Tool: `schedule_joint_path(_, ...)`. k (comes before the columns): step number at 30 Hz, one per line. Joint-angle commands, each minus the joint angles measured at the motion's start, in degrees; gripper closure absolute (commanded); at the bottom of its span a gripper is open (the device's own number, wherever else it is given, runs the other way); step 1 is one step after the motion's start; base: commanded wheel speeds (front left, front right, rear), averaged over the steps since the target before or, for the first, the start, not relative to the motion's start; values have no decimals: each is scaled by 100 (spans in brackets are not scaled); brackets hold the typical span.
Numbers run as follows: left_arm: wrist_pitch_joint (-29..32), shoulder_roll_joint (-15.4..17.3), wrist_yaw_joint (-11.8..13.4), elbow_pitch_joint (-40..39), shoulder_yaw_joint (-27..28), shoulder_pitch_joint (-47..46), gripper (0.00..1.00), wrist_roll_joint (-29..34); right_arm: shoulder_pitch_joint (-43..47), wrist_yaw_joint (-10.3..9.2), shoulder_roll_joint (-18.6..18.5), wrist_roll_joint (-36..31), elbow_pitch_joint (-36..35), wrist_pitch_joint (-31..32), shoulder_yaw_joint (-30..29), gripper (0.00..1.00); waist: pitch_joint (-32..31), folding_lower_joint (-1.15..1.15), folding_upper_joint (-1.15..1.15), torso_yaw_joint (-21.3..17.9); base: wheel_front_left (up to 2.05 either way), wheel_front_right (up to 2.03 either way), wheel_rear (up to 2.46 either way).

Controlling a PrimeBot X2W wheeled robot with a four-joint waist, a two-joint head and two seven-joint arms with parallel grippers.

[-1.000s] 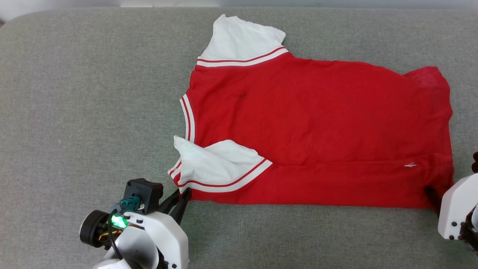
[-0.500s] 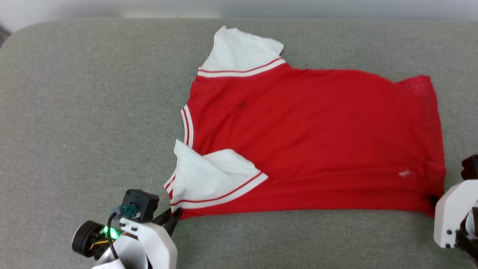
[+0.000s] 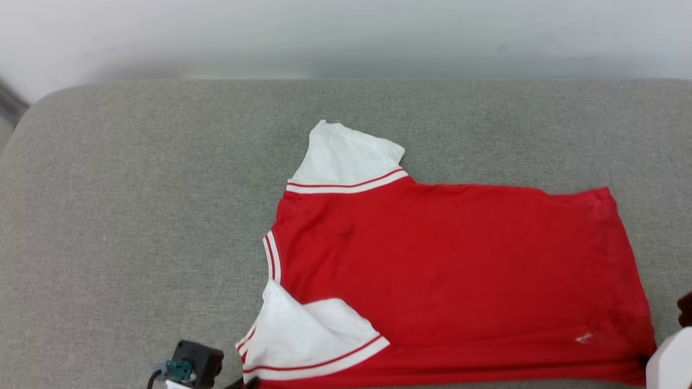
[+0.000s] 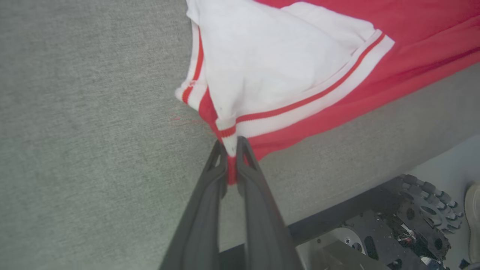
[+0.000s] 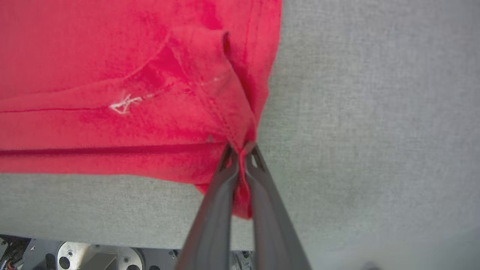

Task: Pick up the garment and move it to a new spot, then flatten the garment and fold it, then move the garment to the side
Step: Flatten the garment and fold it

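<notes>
You have even, bright, diffuse light throughout. Focus is crisp at the left pincer [image 4: 232, 145]; the corners below it smear. Left of the right pincer [image 5: 242, 148], the garment [image 5: 112, 75] looks soft, oversaturated and thinly shadowed.

A robotics lab or test room is suggested, rather than a home. A wide bench [image 3: 135, 216] is seen, padded and covered in plain grey woven cloth, its corners rounded, set against a bare pale wall [image 3: 346, 38]. A single red garment [image 3: 459, 259] is spread on it, as a sample is laid out for a trial. Below the bench's near edge, bare machine parts are shown in the wrist views — a dark toothed wheel [image 4: 423, 202] and a drilled metal plate [image 5: 97, 258] — above a smooth pale floor [image 4: 450, 157]. The plain surfaces and exposed hardware are what mark the place as a work room.
</notes>
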Motion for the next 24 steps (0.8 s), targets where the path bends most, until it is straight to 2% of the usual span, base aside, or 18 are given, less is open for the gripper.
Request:
schedule_joint_path(1,14,52,42,-44,16,97,100,-28,157,-9,22,47,-54,56,-78,100,-20,0,0,5,0,0,0)
schedule_joint_path(8,7,-63,-47,82,-153,133,100,-53,476,-8,58,-40,-1,-4,-40,100,-13,0,0,9,0,0,0)
schedule_joint_path(14,-193,-274,-313,455,-278,-63,100,-82,353,-7,-35,-230,269,-278,145,100,43,0,0,12,0,0,0)
schedule_joint_path(15,-216,-304,-339,518,-289,-99,55,-74,338,-7,-33,-275,336,-344,178,100,45,0,0,14,0,0,0)
schedule_joint_path(16,-244,-312,-356,590,-302,-135,0,-47,310,-8,-14,-305,409,-402,197,100,44,0,0,15,0,0,0)
schedule_joint_path(17,-255,-328,-372,655,-310,-160,0,-44,273,-7,13,-332,454,-485,207,36,39,0,0,18,0,0,0)
schedule_joint_path(18,-275,-342,-386,708,-314,-177,0,-39,248,-7,47,-322,498,-534,211,0,30,0,0,20,0,0,0)
schedule_joint_path(24,-611,-440,-406,871,-188,-292,0,-6,94,-5,79,-272,502,-888,216,0,-74,0,0,7,0,0,0)
